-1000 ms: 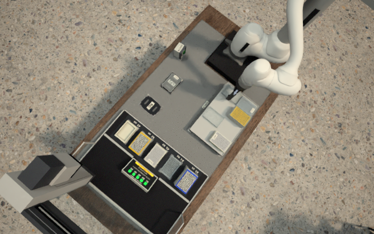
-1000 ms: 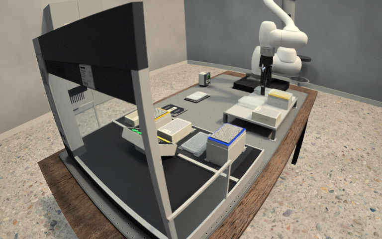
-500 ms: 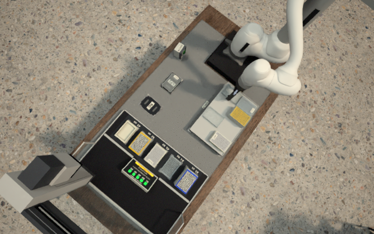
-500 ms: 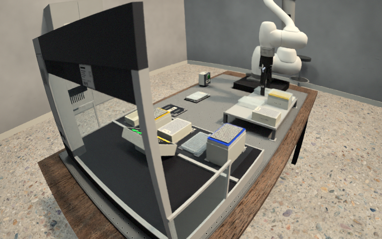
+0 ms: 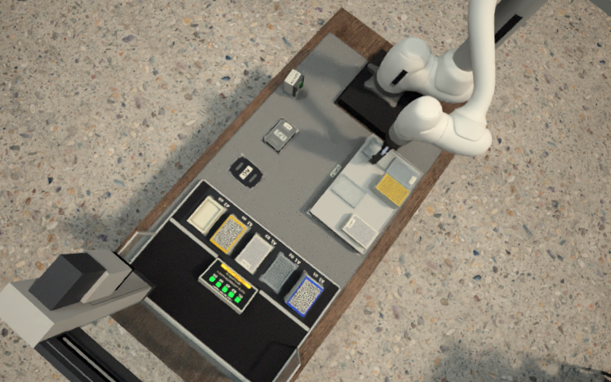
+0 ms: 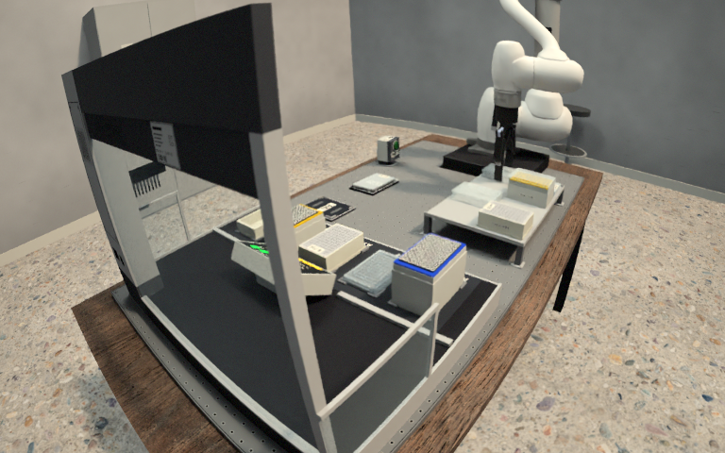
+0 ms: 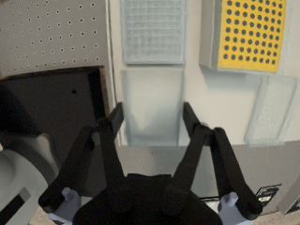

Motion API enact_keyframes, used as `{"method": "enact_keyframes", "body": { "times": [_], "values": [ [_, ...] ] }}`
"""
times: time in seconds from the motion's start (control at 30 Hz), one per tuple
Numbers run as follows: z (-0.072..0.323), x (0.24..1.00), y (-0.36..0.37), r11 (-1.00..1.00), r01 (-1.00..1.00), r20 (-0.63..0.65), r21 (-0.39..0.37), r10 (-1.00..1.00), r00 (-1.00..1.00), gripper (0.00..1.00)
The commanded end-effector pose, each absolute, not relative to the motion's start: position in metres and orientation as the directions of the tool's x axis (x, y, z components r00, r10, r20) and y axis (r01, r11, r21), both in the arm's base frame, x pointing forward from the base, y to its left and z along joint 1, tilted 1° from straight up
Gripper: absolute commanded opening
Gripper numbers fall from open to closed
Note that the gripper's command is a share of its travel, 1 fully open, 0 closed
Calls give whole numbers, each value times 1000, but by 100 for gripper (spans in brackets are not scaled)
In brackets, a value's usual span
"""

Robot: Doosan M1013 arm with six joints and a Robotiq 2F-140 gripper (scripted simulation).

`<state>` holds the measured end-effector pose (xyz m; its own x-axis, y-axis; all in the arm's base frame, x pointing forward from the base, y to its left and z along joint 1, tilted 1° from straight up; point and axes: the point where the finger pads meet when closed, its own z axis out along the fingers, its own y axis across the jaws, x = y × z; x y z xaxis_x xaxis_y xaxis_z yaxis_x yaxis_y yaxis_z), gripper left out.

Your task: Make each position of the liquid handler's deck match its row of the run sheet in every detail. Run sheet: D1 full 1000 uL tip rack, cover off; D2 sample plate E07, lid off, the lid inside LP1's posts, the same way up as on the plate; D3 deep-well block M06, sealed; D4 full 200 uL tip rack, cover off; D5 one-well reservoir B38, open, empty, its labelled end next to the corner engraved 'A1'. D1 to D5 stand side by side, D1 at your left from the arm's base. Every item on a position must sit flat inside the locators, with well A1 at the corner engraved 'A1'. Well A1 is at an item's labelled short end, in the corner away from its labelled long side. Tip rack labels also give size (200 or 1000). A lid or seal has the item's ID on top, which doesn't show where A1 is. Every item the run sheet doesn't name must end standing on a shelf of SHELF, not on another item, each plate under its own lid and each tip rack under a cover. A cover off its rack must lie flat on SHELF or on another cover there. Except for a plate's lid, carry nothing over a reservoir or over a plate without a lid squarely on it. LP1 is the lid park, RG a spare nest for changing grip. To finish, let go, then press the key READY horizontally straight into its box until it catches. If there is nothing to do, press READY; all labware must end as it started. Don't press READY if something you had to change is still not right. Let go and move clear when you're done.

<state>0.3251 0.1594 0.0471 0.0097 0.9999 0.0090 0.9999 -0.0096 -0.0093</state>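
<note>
My gripper (image 7: 153,110) (image 5: 377,155) (image 6: 499,172) points down at the shelf's corner nearest the arm's base. Its fingers stand open on either side of a translucent tip rack cover (image 7: 153,105), which lies flat on the shelf (image 5: 367,198). Beyond the cover lies a lidded plate marked E03 (image 7: 153,15). A yellow 200 uL tip rack (image 7: 250,15) (image 5: 392,189) stands to its right. On the deck stand a reservoir (image 5: 206,215), a yellow-rimmed rack (image 5: 228,232), a white sealed block (image 5: 254,251), an open plate (image 5: 278,271) and a blue-rimmed rack (image 5: 305,294). A lid (image 5: 280,134) lies in LP1.
Another translucent cover (image 7: 272,109) lies on the shelf right of my fingers. A white block (image 5: 359,230) stands at the shelf's deck end. The RG nest (image 5: 243,169) and the READY box (image 5: 293,82) sit on the grey plate. The handler's gantry frame (image 6: 176,107) stands over the deck.
</note>
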Motion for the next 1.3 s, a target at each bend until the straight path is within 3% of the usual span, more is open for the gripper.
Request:
{"method": "enact_keyframes", "body": {
  "times": [0.0,0.7,1.27],
  "values": [
    [47,325,160,-10,1000,10,-9,1000,10,67],
    [47,325,160,-10,1000,10,-9,1000,10,67],
    [72,326,159,-10,1000,10,-9,1000,10,67]
  ]
}}
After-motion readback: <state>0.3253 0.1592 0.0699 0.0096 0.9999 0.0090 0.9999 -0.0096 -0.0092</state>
